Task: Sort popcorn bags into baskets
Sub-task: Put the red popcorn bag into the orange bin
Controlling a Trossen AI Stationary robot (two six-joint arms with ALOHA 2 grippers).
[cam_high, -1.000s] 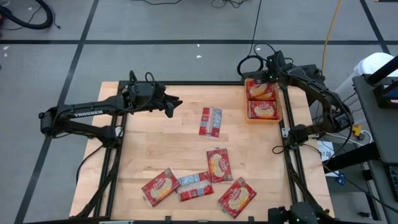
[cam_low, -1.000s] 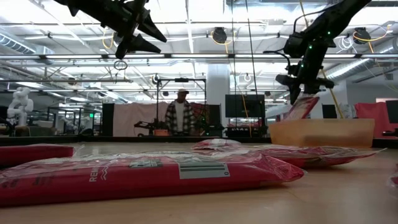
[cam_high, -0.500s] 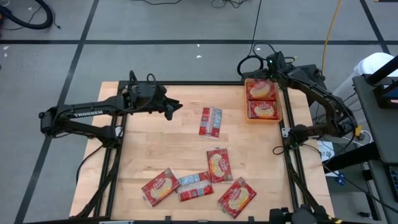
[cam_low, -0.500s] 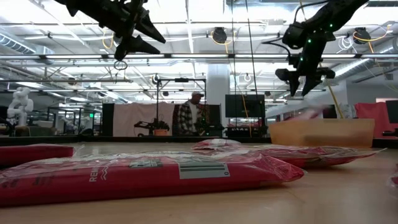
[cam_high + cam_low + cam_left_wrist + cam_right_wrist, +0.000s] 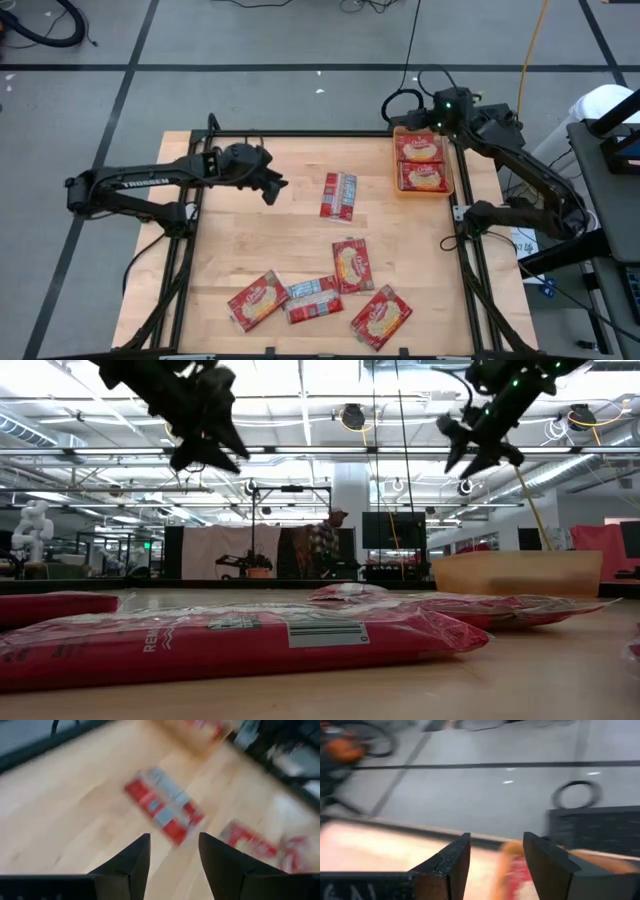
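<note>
Orange basket (image 5: 424, 164) in the high view holds two popcorn bags at the surface's (image 5: 250, 240) far right corner; the right claw (image 5: 432, 108) hangs above its far end, empty. The left claw (image 5: 272, 187), parted and empty, hovers beside a lone bag (image 5: 338, 195).

Low view: both claws ride high.

Left wrist view: the bag (image 5: 163, 812) lies ahead of the fingers (image 5: 131, 865).

Right wrist view: fingers (image 5: 546, 860) parted, basket rim (image 5: 506, 851) between them.

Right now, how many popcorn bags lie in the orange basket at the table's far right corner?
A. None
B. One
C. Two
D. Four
C. In the high view the orange basket holds two popcorn bags lying flat, one farther back and one nearer, while five more lie on the table.
</note>
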